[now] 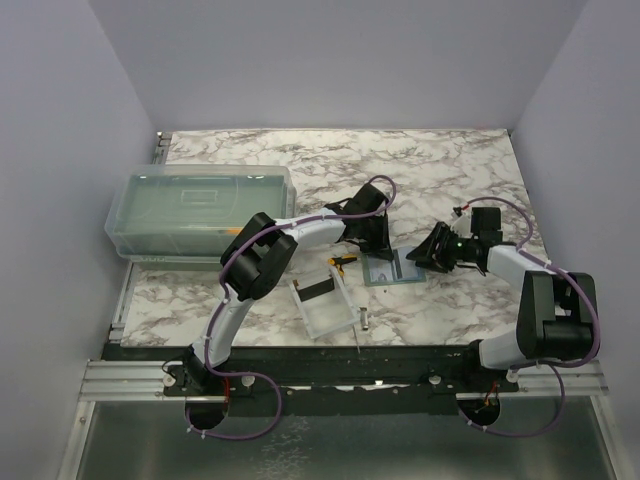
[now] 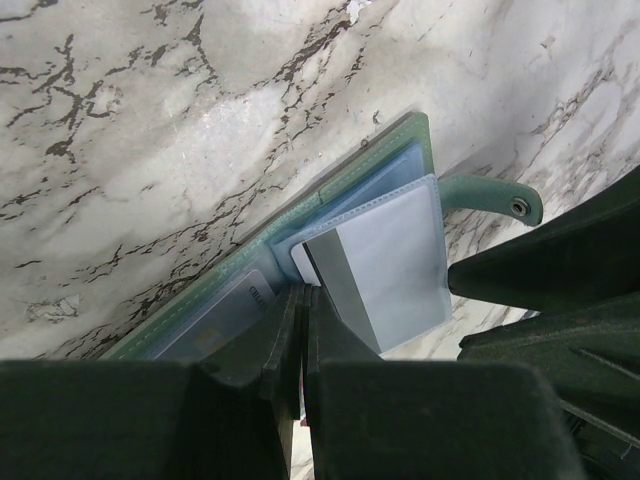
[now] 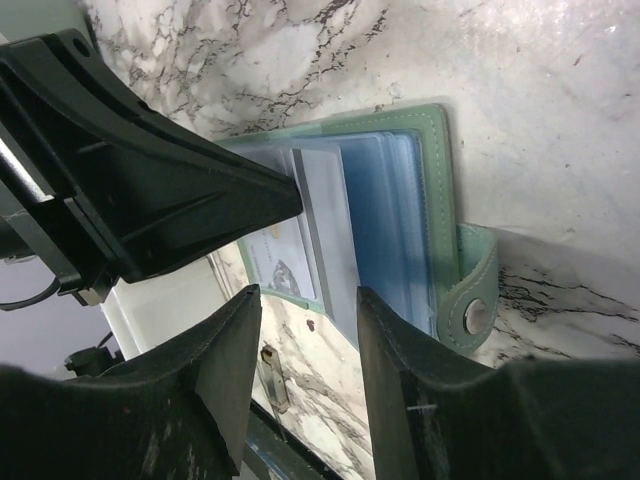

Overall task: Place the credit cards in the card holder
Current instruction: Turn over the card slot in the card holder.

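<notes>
The sage green card holder [image 1: 385,270] lies open on the marble, its pale blue sleeves up, and shows in the left wrist view [image 2: 412,135] and the right wrist view [image 3: 438,150]. A pale credit card with a dark stripe [image 2: 390,260] sits partly in a clear sleeve [image 3: 325,220]. Another card [image 2: 225,315] sits in the opposite pocket. My left gripper [image 2: 303,292] is shut, its tips at the striped card's corner [image 1: 375,240]. My right gripper [image 3: 308,300] is open over the holder's right edge, beside the snap strap [image 3: 470,300], and shows in the top view [image 1: 437,252]. A black card [image 1: 318,291] lies in the clear tray.
A small clear plastic tray [image 1: 330,318] stands near the front edge, left of the holder. An orange-handled black tool [image 1: 343,262] lies beside the holder. A large translucent lidded box [image 1: 200,205] is at the left. A small metal piece [image 3: 268,362] lies by the table's front edge.
</notes>
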